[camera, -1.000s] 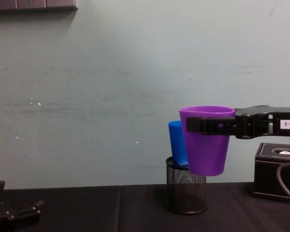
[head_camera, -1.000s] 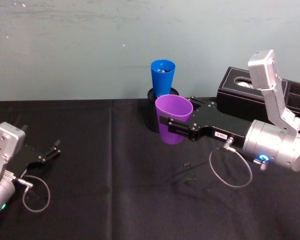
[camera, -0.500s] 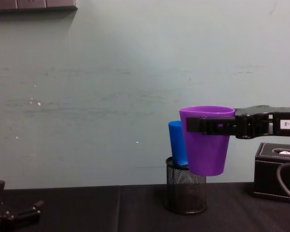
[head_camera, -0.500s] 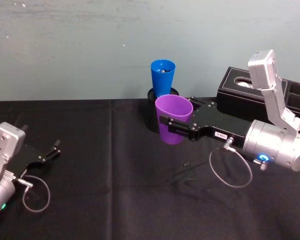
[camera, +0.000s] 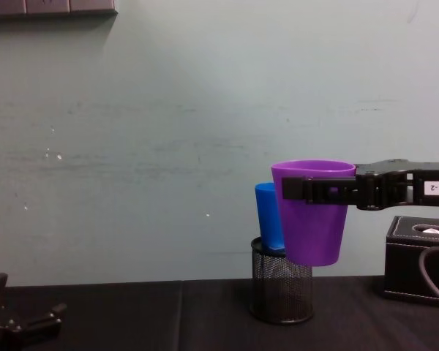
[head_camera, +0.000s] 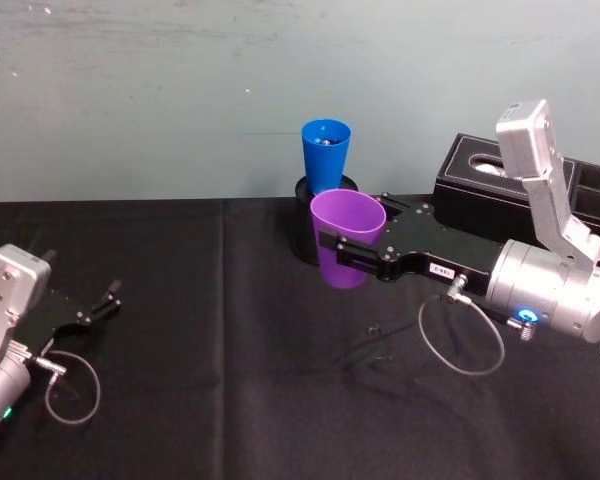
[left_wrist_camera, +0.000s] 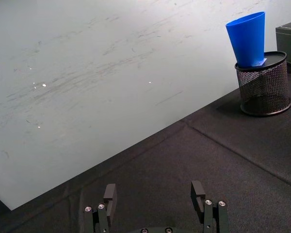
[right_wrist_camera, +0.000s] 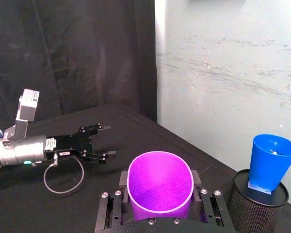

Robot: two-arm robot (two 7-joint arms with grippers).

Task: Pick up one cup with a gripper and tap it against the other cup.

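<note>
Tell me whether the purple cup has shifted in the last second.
No. Held by the right hand, the purple cup overlaps the mesh pen holder exactly as before.

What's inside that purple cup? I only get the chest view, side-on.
Observer: Nothing. The right wrist view looks down into the purple cup, clamped in the right tool, and it is empty.
Operator: Is it touching the blue one?
Observer: No. That view shows the blue cup apart from it, standing on an upturned mesh holder.
Operator: What's the black bit in my lower-left corner?
Observer: The idle left tool. The head view shows it open, low over the table on the robot's left.
</note>
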